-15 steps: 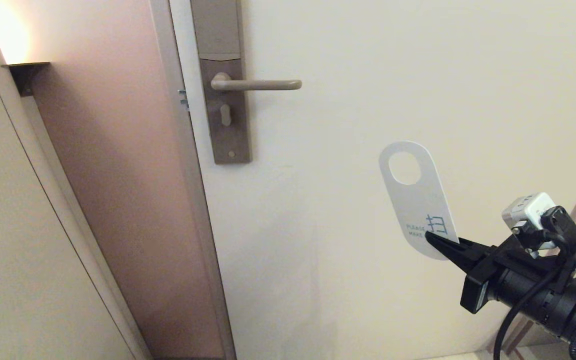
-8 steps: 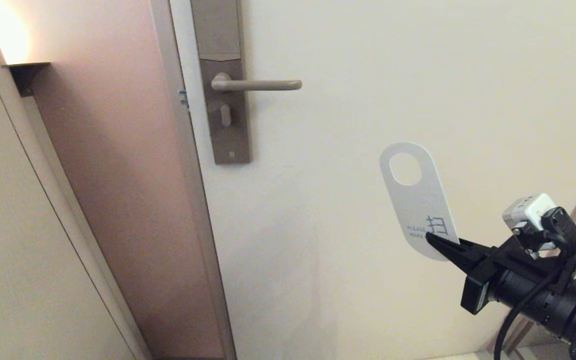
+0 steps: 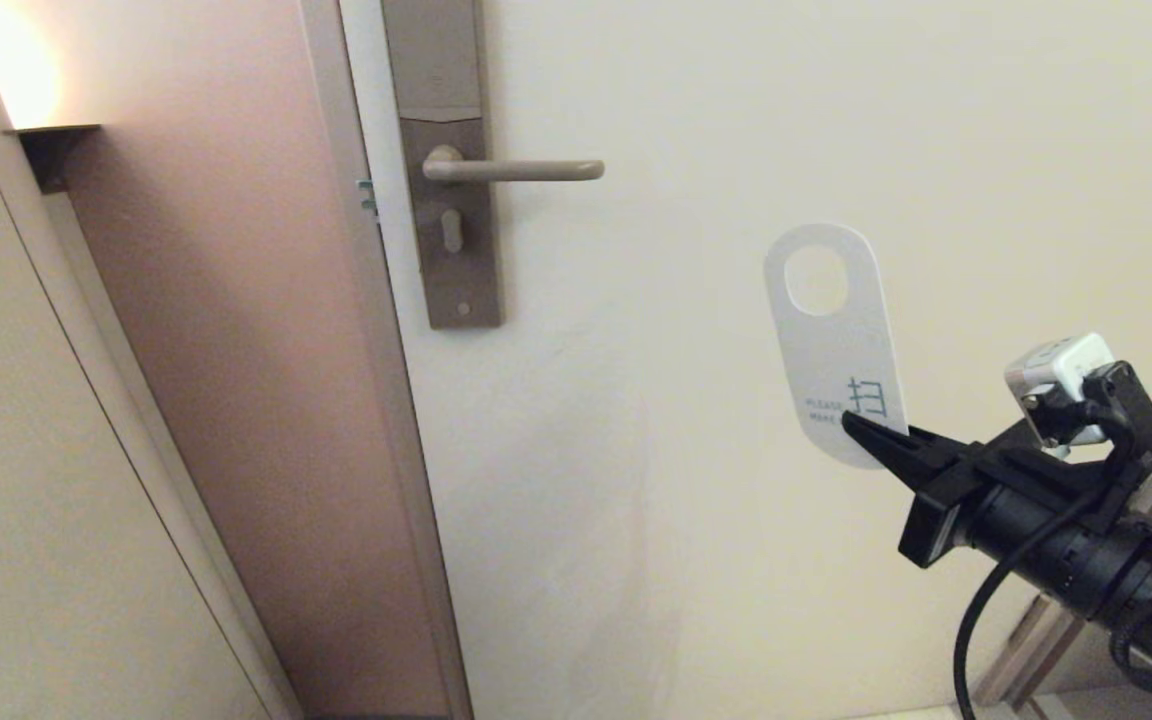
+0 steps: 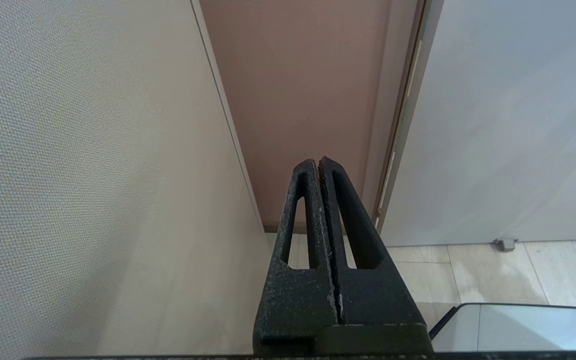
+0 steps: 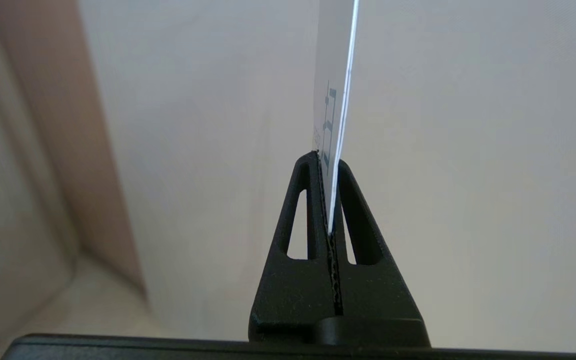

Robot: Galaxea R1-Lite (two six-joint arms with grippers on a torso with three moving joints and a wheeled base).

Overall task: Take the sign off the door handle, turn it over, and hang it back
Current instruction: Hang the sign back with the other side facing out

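Observation:
The sign [image 3: 833, 340] shows its white side with teal "PLEASE MAKE" text and its oval hole at the top. My right gripper [image 3: 861, 436] is shut on the sign's lower end and holds it upright in front of the door, right of and below the door handle [image 3: 516, 170]. The handle is bare and level on its tall brown-grey plate [image 3: 451, 230]. In the right wrist view the sign [image 5: 335, 100] stands edge-on between the shut fingers of the right gripper [image 5: 329, 162]. My left gripper [image 4: 317, 162] is shut and empty, well above the floor, out of the head view.
The cream door [image 3: 736, 500] fills the middle and right. A brown door frame and wall [image 3: 236, 350] lie left of it, and a beige panel [image 3: 26, 450] stands at the far left. Tiled floor [image 4: 493, 270] shows below the left gripper.
My right gripper has lifted the sign upward and slightly toward the handle's height; the sign now stands more upright. The handle and the left arm have not moved.

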